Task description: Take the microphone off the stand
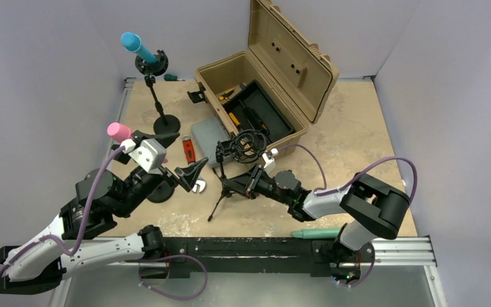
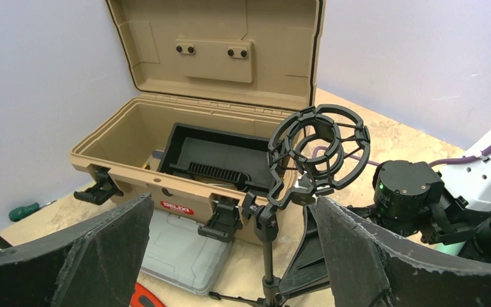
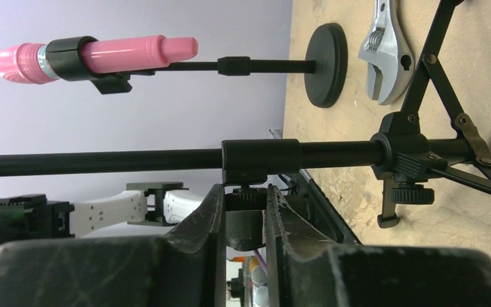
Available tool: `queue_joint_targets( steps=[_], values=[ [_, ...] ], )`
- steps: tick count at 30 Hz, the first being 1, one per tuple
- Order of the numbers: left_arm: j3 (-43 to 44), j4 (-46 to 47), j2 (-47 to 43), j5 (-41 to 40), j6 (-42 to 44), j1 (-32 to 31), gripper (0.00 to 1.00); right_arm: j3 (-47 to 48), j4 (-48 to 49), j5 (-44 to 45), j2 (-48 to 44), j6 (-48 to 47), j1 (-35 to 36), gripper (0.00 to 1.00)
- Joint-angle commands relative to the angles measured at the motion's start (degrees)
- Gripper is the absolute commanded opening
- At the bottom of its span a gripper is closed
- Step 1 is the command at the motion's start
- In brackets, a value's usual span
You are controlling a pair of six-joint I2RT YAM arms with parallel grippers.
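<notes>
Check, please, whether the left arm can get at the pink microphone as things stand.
Probably yes: the pink microphone sits unobstructed beside its wrist, though the open left gripper points away.

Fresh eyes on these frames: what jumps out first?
The open tan toolbox at the back of the table. In front of it is an empty shock mount on a tripod stand, whose pole knob the right gripper pinches. To the left, a pink microphone and, farther back, a blue microphone sit raised in clips.
</notes>
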Motion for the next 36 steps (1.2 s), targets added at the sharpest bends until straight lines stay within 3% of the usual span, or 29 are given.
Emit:
queue_joint_targets(
  steps=[1, 4, 14, 26, 36],
  values=[
    [0.3, 1.7, -0.2, -0.4, -0.1, -0.3, 0.95, 4.1, -5.2, 4.9, -1.6, -4.3, 0.1, 0.02],
    [0.3, 1.6, -0.2, -0.5, -0.1, -0.4, 0.95, 5.2, -10.4, 7.5, -2.8, -7.9, 1.7, 0.00],
    [0.2, 1.7, 0.8, -1.6, 0.3, -0.4, 0.94, 16.5, -38.0, 29.2, -7.7, -24.7, 9.9, 0.00],
    [-0.2, 1.7, 2.9, -4.1, 2.2, -0.4, 0.94, 24.6, -47.5, 43.4, -2.4, -42.1, 15.0, 0.00],
    [-0.4, 1.8, 4.0, -5.4, 3.2, -0.4, 0.94, 25.1, -47.4, 41.0, -2.7, -45.5, 15.7, 0.01]
  ],
)
